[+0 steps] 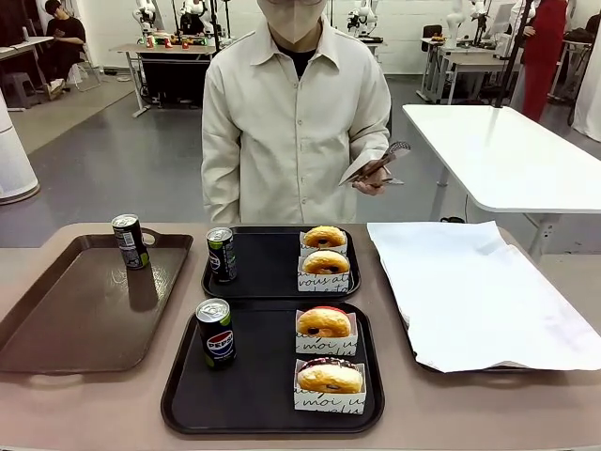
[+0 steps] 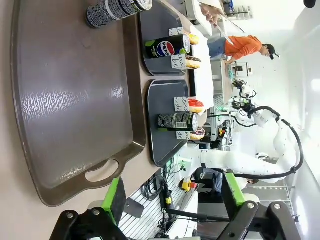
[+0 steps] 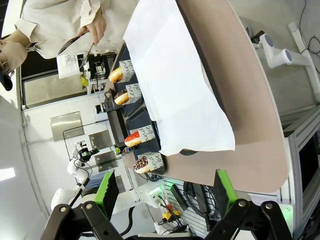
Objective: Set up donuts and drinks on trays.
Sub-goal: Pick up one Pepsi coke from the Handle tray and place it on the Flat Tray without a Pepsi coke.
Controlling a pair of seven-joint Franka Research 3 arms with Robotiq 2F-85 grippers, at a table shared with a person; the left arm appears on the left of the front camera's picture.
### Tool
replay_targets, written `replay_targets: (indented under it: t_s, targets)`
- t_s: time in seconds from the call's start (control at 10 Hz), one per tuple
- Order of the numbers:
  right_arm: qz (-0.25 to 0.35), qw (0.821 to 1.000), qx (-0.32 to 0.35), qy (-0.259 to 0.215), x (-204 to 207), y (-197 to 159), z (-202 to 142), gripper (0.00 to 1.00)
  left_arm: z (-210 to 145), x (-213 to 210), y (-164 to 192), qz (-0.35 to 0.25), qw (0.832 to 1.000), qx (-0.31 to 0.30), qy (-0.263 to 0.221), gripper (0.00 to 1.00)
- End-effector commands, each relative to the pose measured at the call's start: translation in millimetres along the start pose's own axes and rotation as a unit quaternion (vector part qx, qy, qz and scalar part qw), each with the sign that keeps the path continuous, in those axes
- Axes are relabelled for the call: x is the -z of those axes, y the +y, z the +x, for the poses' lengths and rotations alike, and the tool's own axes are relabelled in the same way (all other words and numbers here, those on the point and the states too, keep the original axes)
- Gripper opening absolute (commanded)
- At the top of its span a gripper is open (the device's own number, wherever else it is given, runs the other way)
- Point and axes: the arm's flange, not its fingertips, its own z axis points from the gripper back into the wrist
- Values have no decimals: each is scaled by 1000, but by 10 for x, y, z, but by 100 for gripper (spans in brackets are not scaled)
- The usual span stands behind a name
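Note:
Two black trays lie mid-table. The far tray (image 1: 272, 282) holds a green-banded can (image 1: 222, 254) and two sleeved donuts (image 1: 325, 236) (image 1: 326, 262). On the near tray (image 1: 258, 395) stand a Pepsi can (image 1: 216, 333), a red-glazed donut (image 1: 324, 322) and a dark-topped donut (image 1: 330, 378). A third can (image 1: 130, 241) stands on the brown tray (image 1: 75, 310). My left gripper (image 2: 172, 200) is open above the brown tray's (image 2: 70, 100) near handle. My right gripper (image 3: 166, 192) is open over the table's edge, beside the white paper (image 3: 175, 75).
A tray lined with white paper (image 1: 479, 291) lies at the right with nothing on it. The person stands at the far side holding tongs (image 1: 380, 164) in one hand. A white table (image 1: 507, 150) stands behind on the right.

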Motion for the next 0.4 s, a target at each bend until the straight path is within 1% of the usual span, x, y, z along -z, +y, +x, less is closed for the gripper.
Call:
replay_targets:
  t_s: [0.0,0.3]
  targets:
    - [-1,1000,3,6,-10,7,-18,100,-14,-22,-33,-2,1000,3,-5,100]
    - [-1,1000,3,6,-10,7,-18,100,-14,-22,-33,-2,1000,3,-5,100]
